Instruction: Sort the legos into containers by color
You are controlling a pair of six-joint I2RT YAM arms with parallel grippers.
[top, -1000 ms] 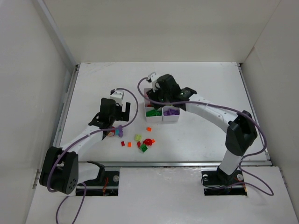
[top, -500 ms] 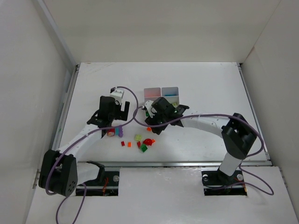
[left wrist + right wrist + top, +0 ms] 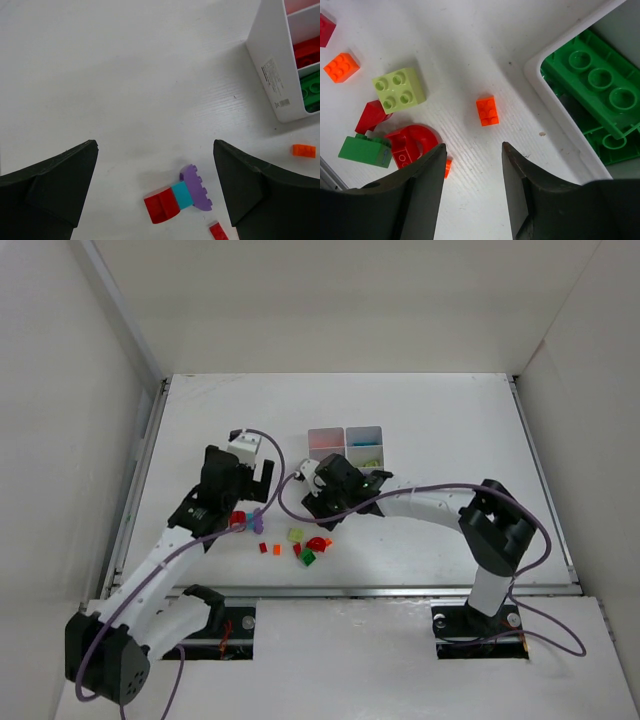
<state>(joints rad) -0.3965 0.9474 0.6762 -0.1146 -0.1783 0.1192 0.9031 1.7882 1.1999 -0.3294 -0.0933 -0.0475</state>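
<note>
Left gripper [image 3: 154,150], wide and empty, hangs over a joined red, cyan and purple piece [image 3: 177,197] on the bench [image 3: 100,60]; unsplit, it could mix colors in the white tray [image 3: 270,65]. Right gripper [image 3: 473,150], half-spread and empty, hovers over a tiny studded orange brick [image 3: 487,110] just beside the tray, which a finger might knock.

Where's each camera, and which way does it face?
Top external: above, behind the robot, looking down at the table; both arms show.
Left wrist: looks down past the open left gripper at a red-cyan-purple lego.
Right wrist: looks down past the right gripper at an orange lego.
Shared: tray and green legos, both wrist views.
</note>
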